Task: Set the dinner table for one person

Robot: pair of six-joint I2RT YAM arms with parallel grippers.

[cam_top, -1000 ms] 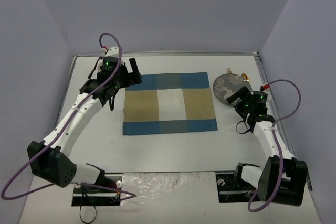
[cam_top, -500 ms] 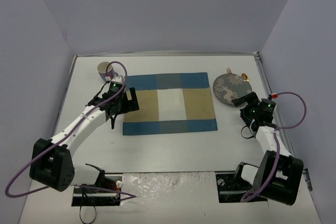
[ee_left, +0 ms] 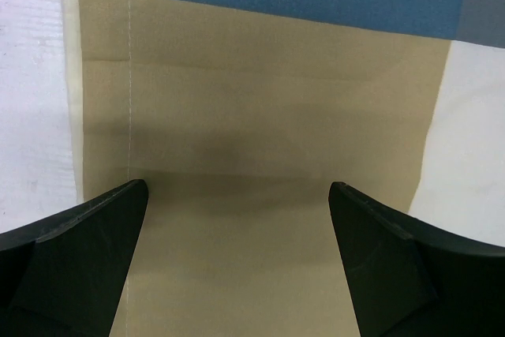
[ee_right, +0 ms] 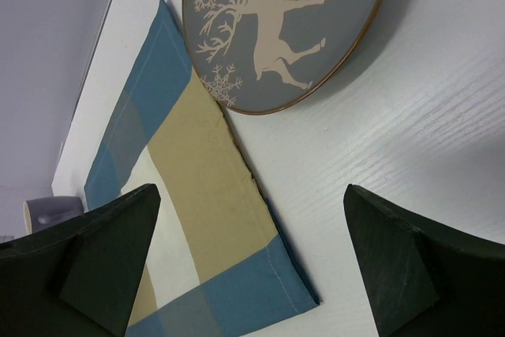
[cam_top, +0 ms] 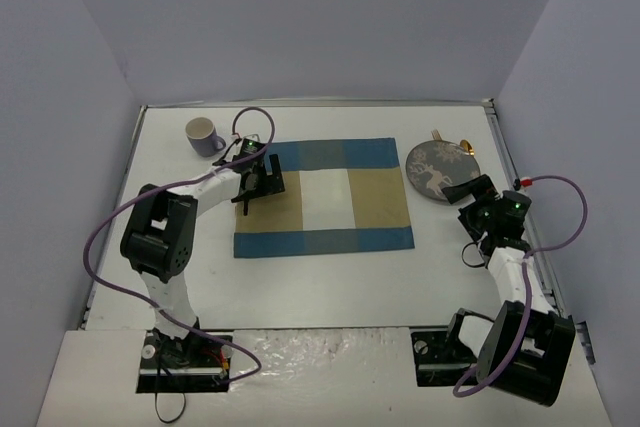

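Note:
The white dinner table point(cam_top: 320, 287) carries a blue-and-tan checked placemat point(cam_top: 323, 197) at its middle. My left gripper point(cam_top: 258, 179) is open and empty just above the placemat's left tan patch point(ee_left: 252, 140). A grey plate with a deer print point(cam_top: 440, 169) lies right of the placemat, also in the right wrist view point(ee_right: 292, 29). A gold utensil point(cam_top: 452, 141) pokes out behind the plate. A lilac-and-white mug point(cam_top: 204, 135) stands at the back left. My right gripper point(cam_top: 462, 191) is open and empty, above the table at the plate's near right edge.
Pale lilac walls enclose the table on three sides. The mug's rim also shows at the left edge of the right wrist view point(ee_right: 51, 211). The placemat's near right corner point(ee_right: 300, 293) lies between my right fingers in that view.
My left arm has come down to just over the placemat's left part, leaving the mug standing. My right gripper has drawn back a little from the plate.

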